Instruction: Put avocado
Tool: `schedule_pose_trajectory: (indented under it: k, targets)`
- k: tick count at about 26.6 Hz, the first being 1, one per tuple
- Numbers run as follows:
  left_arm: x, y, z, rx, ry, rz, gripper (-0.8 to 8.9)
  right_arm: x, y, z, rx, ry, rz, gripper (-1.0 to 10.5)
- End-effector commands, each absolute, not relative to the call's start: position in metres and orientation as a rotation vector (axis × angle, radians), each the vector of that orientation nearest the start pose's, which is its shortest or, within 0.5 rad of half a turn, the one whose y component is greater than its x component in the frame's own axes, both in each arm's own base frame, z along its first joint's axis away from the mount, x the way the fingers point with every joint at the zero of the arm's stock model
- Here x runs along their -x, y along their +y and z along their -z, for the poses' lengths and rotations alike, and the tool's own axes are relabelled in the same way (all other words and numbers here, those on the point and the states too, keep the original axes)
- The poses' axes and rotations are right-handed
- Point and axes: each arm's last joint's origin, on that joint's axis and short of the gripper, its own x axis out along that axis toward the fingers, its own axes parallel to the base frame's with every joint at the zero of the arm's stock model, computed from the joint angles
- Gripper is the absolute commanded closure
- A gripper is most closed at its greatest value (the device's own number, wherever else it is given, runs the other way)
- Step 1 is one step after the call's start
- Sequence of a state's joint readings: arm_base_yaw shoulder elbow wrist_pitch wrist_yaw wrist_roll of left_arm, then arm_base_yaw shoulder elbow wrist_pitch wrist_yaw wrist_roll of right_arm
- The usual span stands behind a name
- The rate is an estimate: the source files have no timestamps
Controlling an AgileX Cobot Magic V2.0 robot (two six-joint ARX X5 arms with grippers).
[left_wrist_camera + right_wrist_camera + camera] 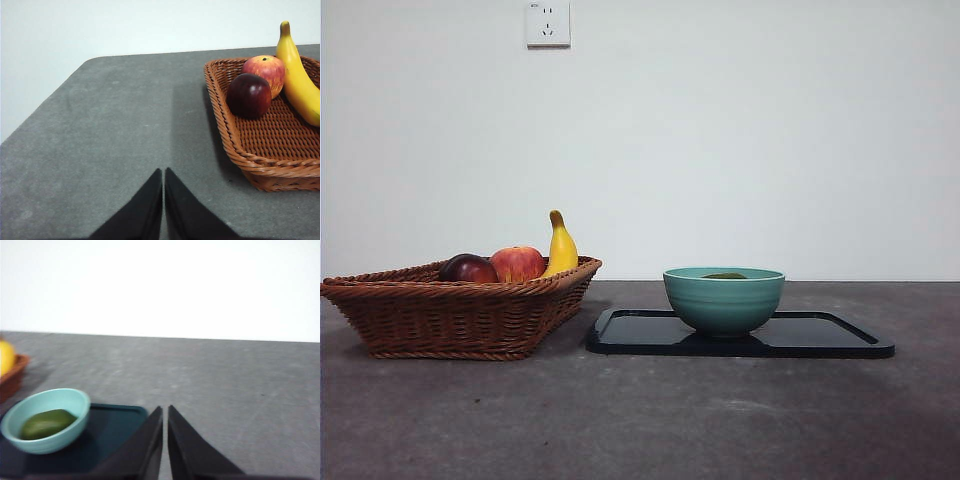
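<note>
Wicker basket [460, 310] beside bowl [724, 300] holding avocado [47, 423].

Wall: plain white painted wall [740, 140], filling the upper half of the front view, unmarked and evenly toned.
Socket: white square plastic wall socket [547, 23] at the upper left of the front view, touching the top edge.
Table: dark grey matte tabletop [650, 420] with faint pale scuffs, spanning the lower frame; its rounded corner [92, 60] shows at the upper left of the left wrist view.
Light: soft and diffuse, with only faint shadows on the grey surface.
</note>
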State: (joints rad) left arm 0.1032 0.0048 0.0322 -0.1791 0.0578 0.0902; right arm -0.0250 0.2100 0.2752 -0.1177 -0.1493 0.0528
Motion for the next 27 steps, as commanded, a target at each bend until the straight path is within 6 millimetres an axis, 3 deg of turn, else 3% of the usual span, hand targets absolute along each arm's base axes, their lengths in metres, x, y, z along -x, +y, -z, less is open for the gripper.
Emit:
schedule_pose_trajectory:
  k: [1,12,20,27]
  targets:
    - [-0.095,0.008,-0.149,-0.071,0.18,-0.037,8.07,-0.098,0.0,-0.214,-0.072,0.018,-0.078,9.4]
    - [-0.095,0.008,-0.149,-0.07,0.18,-0.037,8.07,-0.097,-0.002,-0.165,-0.13,0.048,-0.034,9.4]
    - [-0.095,0.008,-0.149,-0.07,0.18,-0.037,8.07,-0.096,-0.002,-0.15,-0.144,0.174,-0.024,9.4]
    - [-0.095,0.008,-0.149,-0.07,0.18,-0.037,8.07,-0.096,-0.002,-0.151,-0.159,0.157,-0.024,9.4]
